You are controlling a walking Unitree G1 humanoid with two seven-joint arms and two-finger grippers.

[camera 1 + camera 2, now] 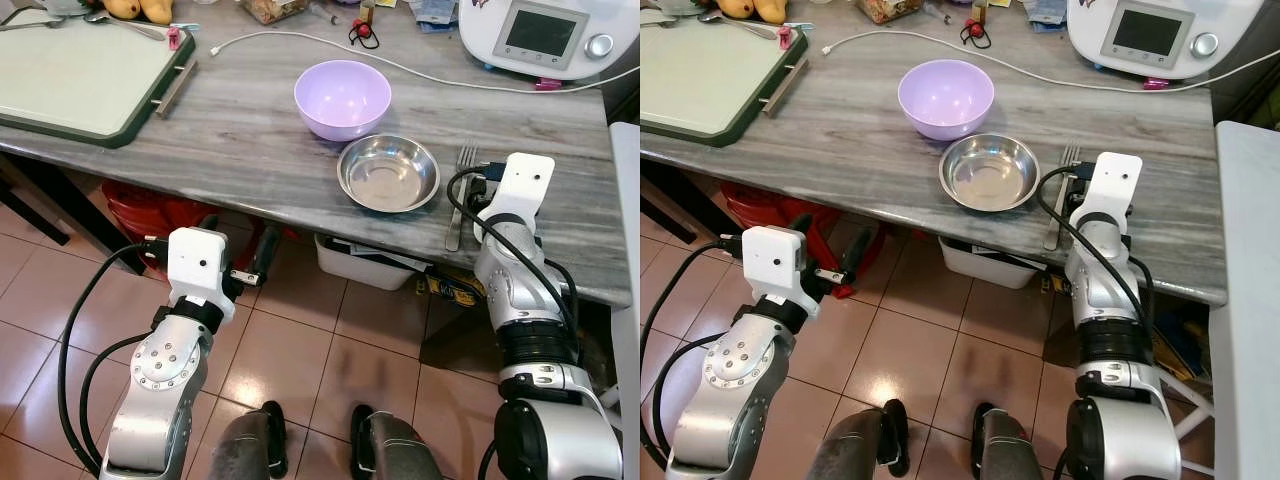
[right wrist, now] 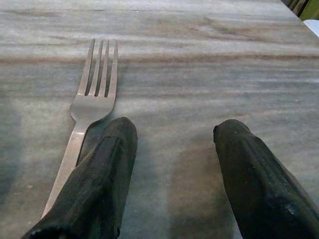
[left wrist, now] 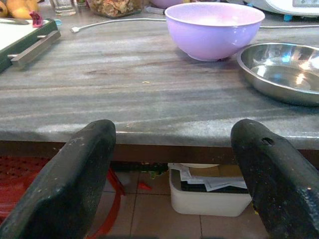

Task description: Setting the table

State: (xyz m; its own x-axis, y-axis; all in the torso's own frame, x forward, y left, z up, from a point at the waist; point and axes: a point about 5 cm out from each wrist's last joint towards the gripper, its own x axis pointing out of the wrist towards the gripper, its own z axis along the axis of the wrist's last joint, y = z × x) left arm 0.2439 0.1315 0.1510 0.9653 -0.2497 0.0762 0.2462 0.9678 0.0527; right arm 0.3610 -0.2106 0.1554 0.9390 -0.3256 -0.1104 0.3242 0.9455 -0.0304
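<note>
A grey wood-grain table (image 1: pixel 250 140) carried a purple bowl (image 1: pixel 342 98) with a steel bowl (image 1: pixel 388 172) just in front of it, the two nearly touching. A fork (image 1: pixel 458 200) lay to the right of the steel bowl, tines pointing away from the robot.

The right gripper (image 2: pixel 169 149) sat low over the table beside the fork, its fingers (image 2: pixel 102 174) spread apart and holding nothing; one finger lay just beside the fork's handle.

The left gripper (image 3: pixel 174 149) hung just in front of the table's front edge, fingers wide apart and empty, aimed toward the bowls.

A green-rimmed tray (image 1: pixel 70 75) sat at the far left, and a white appliance (image 1: pixel 540 35) with a screen at the far right, with a white cable (image 1: pixel 330 45) running across between them.
</note>
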